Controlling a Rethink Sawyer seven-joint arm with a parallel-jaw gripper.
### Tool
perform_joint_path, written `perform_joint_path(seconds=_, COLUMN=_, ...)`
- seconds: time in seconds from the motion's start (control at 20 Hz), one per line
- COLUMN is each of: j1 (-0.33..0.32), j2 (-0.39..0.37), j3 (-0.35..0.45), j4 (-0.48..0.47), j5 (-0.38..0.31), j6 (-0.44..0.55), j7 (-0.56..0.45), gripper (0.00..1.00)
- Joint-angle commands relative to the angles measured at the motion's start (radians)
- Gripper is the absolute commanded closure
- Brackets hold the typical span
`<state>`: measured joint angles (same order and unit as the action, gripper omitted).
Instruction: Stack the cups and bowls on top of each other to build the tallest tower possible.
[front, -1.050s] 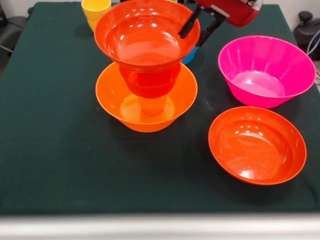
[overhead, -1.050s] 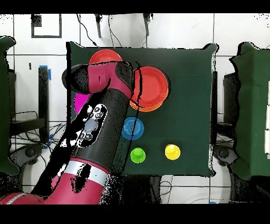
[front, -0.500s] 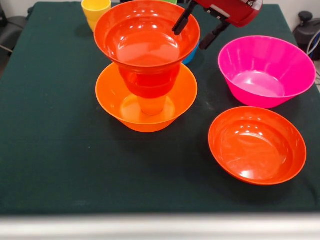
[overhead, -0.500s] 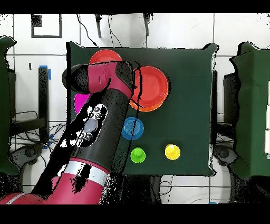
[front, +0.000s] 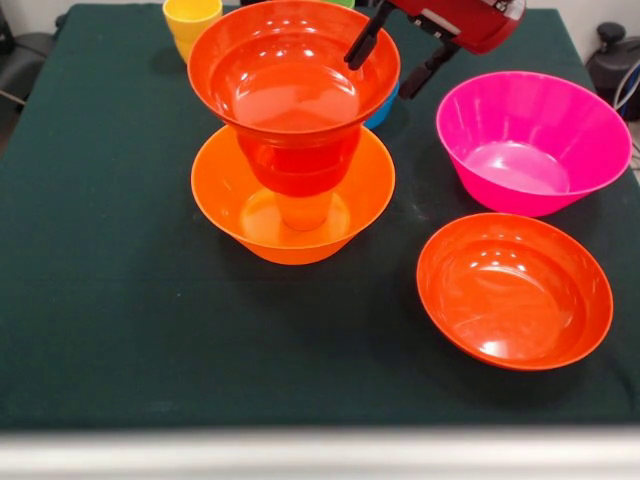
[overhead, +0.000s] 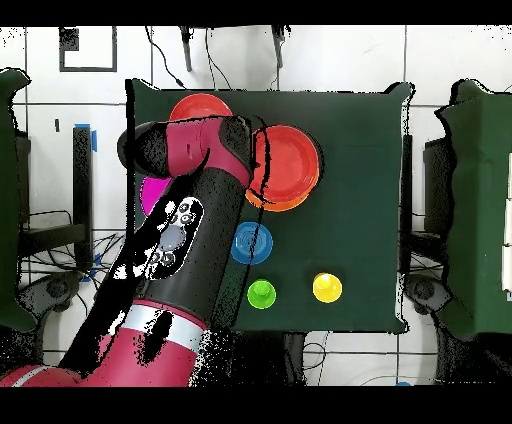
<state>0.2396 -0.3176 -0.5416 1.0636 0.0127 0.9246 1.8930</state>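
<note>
Landmark: large glossy orange plastic bowl (front: 292, 205), on the dark green cloth-covered surface (front: 120, 330).

Tower (front: 294, 130): inside the orange bowl stands a small orange plastic cup (front: 305, 211), w/ a darker red-orange piece above it; can't tell if that piece is a cup or a small bowl. On top sits a wide glossy red-orange plastic bowl (front: 294, 68), rim up, overhanging the pieces below. Overhead view: top bowl (overhead: 286, 160) covers most of the orange bowl; only a crescent of orange rim (overhead: 290, 204) shows.

Gripper (front: 397, 50): at the top bowl's rim, on the side toward the pink bowl. Two black fingers (front: 363, 42) spread apart, not clamped on anything; one finger over the bowl's inner wall, the other outside the rim. Can't tell if either touches. Red arm (overhead: 200, 190) hides the gripper overhead.

Others, rel. to the orange bowl:
- large magenta-pink plastic bowl (front: 532, 140): off to the gripper side, well apart, upright, empty.
- second wide red-orange plastic bowl (front: 514, 290): near the pink bowl, empty.
- small blue plastic bowl (overhead: 251, 243): just behind the tower in front view, mostly hidden.
- yellow plastic cup (front: 191, 22): behind, apart.
- green plastic cup (overhead: 261, 294): beyond the blue bowl overhead.
</note>
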Motion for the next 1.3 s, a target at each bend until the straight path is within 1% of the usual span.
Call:
perform_joint_path(seconds=0.05, j1=0.0, j2=-0.036, j3=0.077, j4=0.074, j5=0.005, j6=0.034, j7=0.129, gripper=0.0)
perform_joint_path(seconds=0.5, j1=-0.014, j2=-0.084, j3=0.09, j4=0.064, j5=0.022, j6=0.107, j7=0.098, gripper=0.0)
perform_joint_path(seconds=0.8, j1=-0.019, j2=-0.103, j3=0.103, j4=0.06, j5=0.033, j6=0.131, j7=0.097, gripper=0.0)
perform_joint_path(seconds=0.95, j1=-0.018, j2=-0.1, j3=0.108, j4=0.055, j5=0.041, j6=0.133, j7=0.11, gripper=0.0)
perform_joint_path(seconds=1.3, j1=-0.007, j2=-0.077, j3=0.107, j4=0.014, j5=0.07, j6=0.171, j7=0.153, gripper=0.0)
